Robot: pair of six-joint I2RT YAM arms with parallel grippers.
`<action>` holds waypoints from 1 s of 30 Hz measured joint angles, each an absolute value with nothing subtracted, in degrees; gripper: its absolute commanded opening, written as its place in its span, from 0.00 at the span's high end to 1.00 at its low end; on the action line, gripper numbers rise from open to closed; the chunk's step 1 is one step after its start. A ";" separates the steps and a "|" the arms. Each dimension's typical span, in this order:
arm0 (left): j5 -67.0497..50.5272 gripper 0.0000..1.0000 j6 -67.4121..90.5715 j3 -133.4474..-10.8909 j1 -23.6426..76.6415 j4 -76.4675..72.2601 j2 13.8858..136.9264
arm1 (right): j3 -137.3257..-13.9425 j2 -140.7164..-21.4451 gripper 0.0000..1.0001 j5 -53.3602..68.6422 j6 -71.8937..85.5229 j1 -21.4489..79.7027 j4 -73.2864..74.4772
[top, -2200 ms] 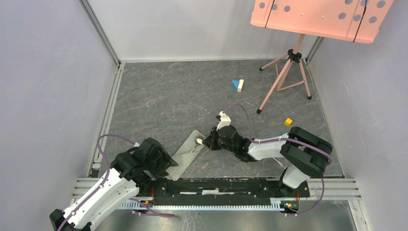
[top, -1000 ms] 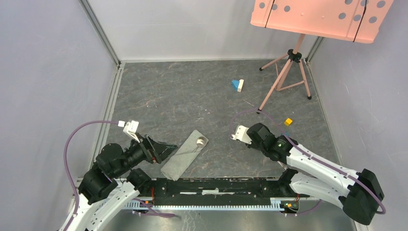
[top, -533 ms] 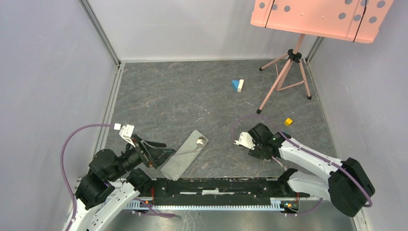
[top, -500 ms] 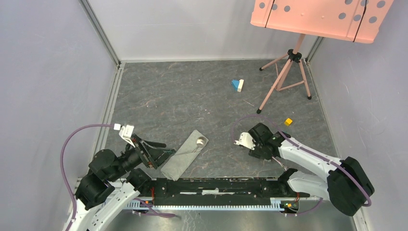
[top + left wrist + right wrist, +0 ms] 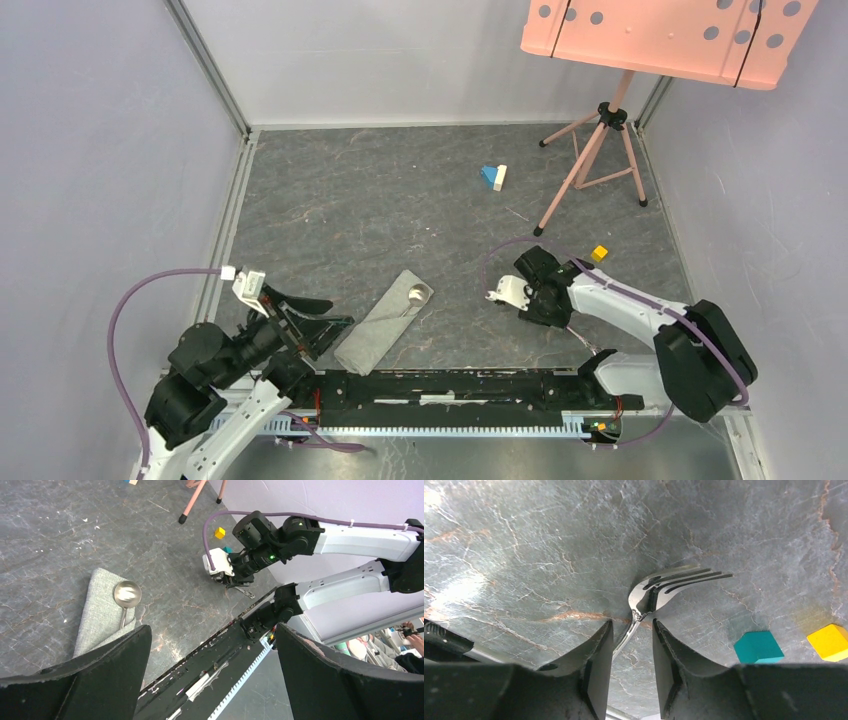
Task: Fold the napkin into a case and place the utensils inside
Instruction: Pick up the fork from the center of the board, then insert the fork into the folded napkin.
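Utensils are split: the spoon [image 5: 417,292] is tucked into the case [image 5: 385,322], its round bowl sticking out of the far end, while the fork [image 5: 664,582] lies flat on the table [image 5: 350,200] well to the right. That folded grey napkin lies slantwise close to the front rail. The right gripper [image 5: 632,624] is low over the fork, its slightly parted jaws straddling the neck just below the tines without clamping it. A teal block [image 5: 758,647] and a yellow block [image 5: 830,641] lie just beside. The left gripper [image 5: 212,629] hangs left of the case, jaws spread wide and holding nothing.
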State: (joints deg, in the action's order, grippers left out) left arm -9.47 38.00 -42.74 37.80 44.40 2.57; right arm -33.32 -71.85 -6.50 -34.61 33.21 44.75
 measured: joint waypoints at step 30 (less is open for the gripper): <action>-1.52 0.04 44.36 -41.89 37.85 47.92 9.50 | -51.37 -78.61 1.00 -7.22 -10.33 32.27 32.40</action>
State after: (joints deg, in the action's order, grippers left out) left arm -1.52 44.36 -41.89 37.85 47.92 9.50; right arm -51.37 -78.61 -7.22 -10.33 32.27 32.40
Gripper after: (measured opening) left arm 0.977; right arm 0.021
